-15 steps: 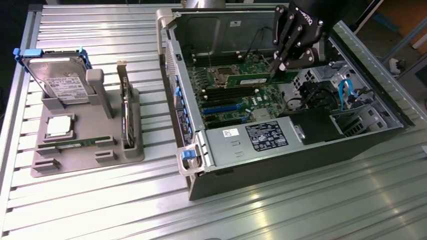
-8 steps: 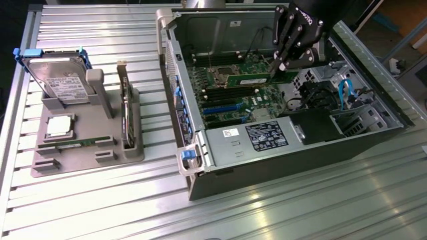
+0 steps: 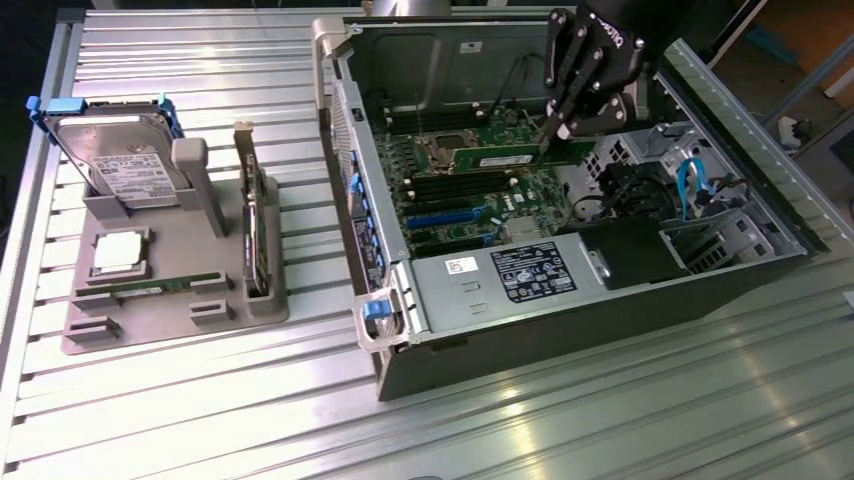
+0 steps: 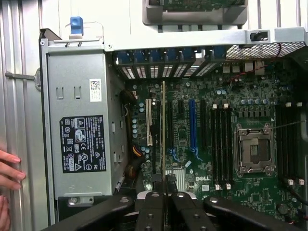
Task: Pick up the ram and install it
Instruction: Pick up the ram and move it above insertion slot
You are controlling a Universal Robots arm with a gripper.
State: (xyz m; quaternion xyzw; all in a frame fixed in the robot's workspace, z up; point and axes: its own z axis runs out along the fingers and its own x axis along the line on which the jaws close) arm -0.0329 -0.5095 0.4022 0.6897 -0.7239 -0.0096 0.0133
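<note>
Closest to the wrist camera, the black pincer [image 4: 163,179] was clamped on the long, thin green ram stick [image 4: 163,125], seen edge-on over the green motherboard [image 4: 240,190] inside the open grey computer case [image 4: 192,42]. Farther off on the ridged metal desk [image 3: 174,60], a matching stick [image 3: 163,284] lay in a grey tray [image 3: 267,305].

A ribbed metal table [image 3: 574,420] spans the scene, with pale light glaring off its near grooves. Beyond its edge, at the exterior view's far right, lies a dim area [image 3: 817,70] of blurred clutter.
</note>
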